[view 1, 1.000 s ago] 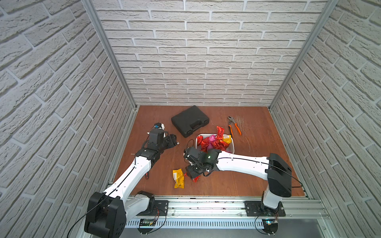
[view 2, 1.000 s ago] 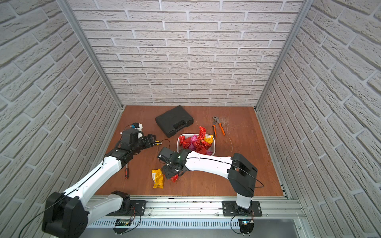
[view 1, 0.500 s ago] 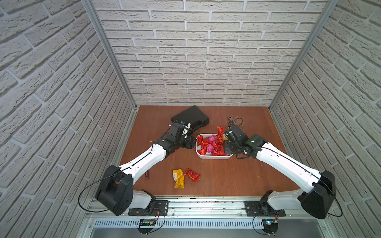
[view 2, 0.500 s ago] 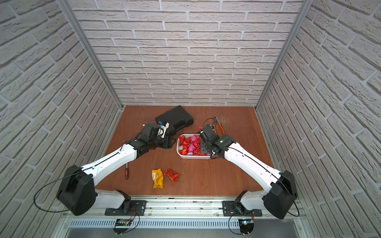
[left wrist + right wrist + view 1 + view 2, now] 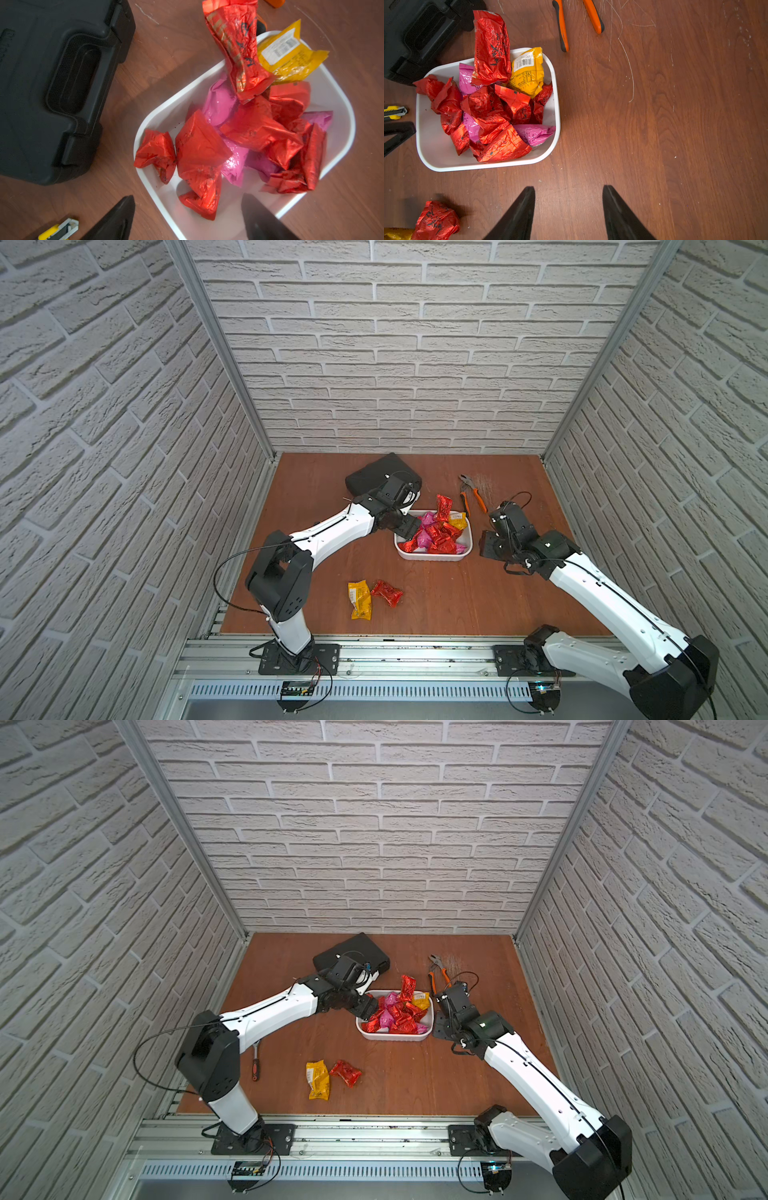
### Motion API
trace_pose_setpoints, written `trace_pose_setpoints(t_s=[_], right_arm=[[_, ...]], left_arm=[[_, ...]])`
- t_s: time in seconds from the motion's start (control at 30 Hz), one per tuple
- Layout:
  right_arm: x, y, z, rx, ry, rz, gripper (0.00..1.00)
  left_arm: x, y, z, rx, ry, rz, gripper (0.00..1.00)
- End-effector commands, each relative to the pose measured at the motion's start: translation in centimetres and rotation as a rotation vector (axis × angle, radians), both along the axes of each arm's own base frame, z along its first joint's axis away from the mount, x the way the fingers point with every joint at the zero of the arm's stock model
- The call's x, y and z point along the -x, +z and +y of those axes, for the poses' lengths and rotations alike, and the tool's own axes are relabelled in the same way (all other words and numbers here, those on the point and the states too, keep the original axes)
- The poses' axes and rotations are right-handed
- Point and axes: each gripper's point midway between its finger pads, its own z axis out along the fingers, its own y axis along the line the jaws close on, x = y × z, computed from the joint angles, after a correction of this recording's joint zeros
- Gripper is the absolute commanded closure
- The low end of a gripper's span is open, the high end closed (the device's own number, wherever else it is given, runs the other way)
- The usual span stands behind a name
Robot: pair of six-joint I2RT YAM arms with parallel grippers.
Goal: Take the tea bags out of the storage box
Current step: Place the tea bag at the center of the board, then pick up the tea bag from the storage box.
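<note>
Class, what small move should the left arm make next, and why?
Probably lower the left gripper onto the red tea bag below it and close: its jaws stand open over the storage box, which holds many bags, and nothing is held.

Crinkled glossy foil is seen on the tea bags (image 5: pixel 199 145), smooth white plastic on the storage box (image 5: pixel 340 97). The worktop (image 5: pixel 675 124) is shown as grained, scratched wood, the black case (image 5: pixel 31 93) as matt plastic.

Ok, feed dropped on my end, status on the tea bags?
Left gripper open over storage box corner. Right gripper open, empty, beside it. Most tea bags inside; two on table. Black case beside box.
</note>
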Motion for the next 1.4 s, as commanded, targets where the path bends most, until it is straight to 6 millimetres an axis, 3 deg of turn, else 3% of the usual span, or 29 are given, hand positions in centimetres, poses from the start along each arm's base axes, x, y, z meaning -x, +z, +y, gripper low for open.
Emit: trace_pose_setpoints(t_s=[0.0,0.37,0.7,0.83,1.03,1.37], right_arm=[[0.1,0.0,0.2,-0.047,-0.019,-0.025,0.43],[1.2,0.3,-0.7,-0.046,-0.031,-0.052,0.43],[1.5,0.5,-1.1,-0.042,-0.041,-0.062,0.42],[1.4,0.0,-0.9,-0.048,-0.041,-0.056,0.42],[1.2,-0.1,-0.7,-0.057,-0.038,-0.051,0.43],[0.9,0.3,-0.7,-0.042,-0.026,-0.056,0.43]], left_arm=[[0.2,0.2,-1.4,-0.054,-0.029,-0.011,0.17],[-3.3,-0.2,-2.2,-0.112,0.071,-0.058,0.35],[-2.7,-1.5,-4.8,-0.041,0.016,0.025,0.36],[-2.9,-2.5,-4.1,-0.088,0.031,0.030,0.32],[-3.5,-2.7,-3.5,-0.128,0.042,0.001,0.45],[-3.4,-1.4,-3.9,-0.169,0.008,-0.064,0.70]])
